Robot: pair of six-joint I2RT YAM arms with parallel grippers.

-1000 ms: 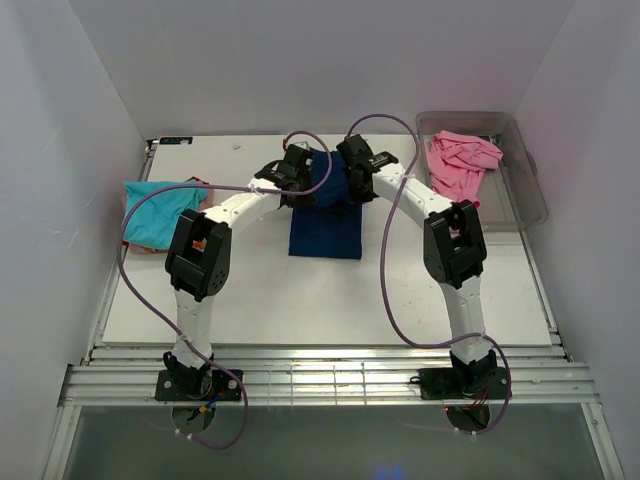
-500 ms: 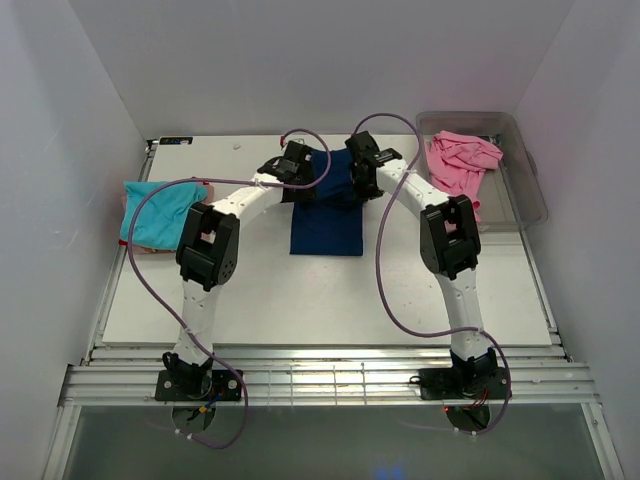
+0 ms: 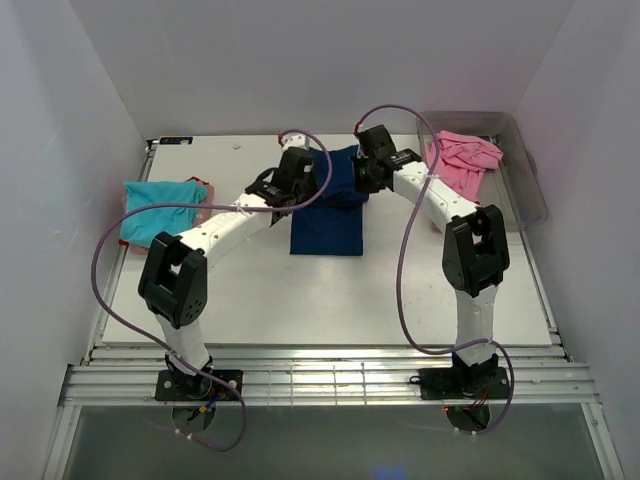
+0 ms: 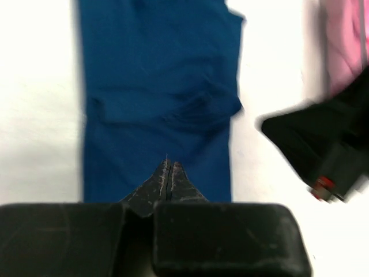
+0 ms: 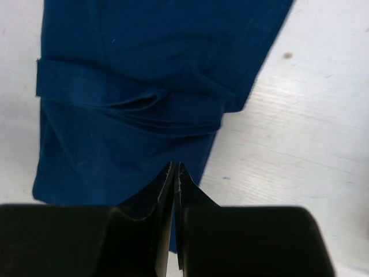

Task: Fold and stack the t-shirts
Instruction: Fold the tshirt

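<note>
Navy t-shirt [image 3: 326, 225] is the one you're on, so start at the tips. The left gripper [image 4: 168, 167] and right gripper [image 5: 174, 168] are both pressed fully together right over the blue cloth. From the wrist cams I honestly can't tell if any fabric is nipped between them or if they're just hovering above it. They hover above the shirt's middle, left near its left edge, right near its right edge. The shirt is already narrowed into a long strip running far to near in the middle of the table [image 3: 300, 300], with a tucked band bunching across it in the right wrist view. My guess is the next bit is folding the far end down to the near hem. Make sure you've got every layer before lifting, raise both sides level, keep the cloth taut between them, and lay it down square so that tucked band doesn't flop out. The turquoise shirt [image 3: 160, 210] lies at the table's left edge, probably your stacking spot. The pink shirt [image 3: 462, 160] is crumpled in the clear tub [image 3: 530, 190] on the right.
</note>
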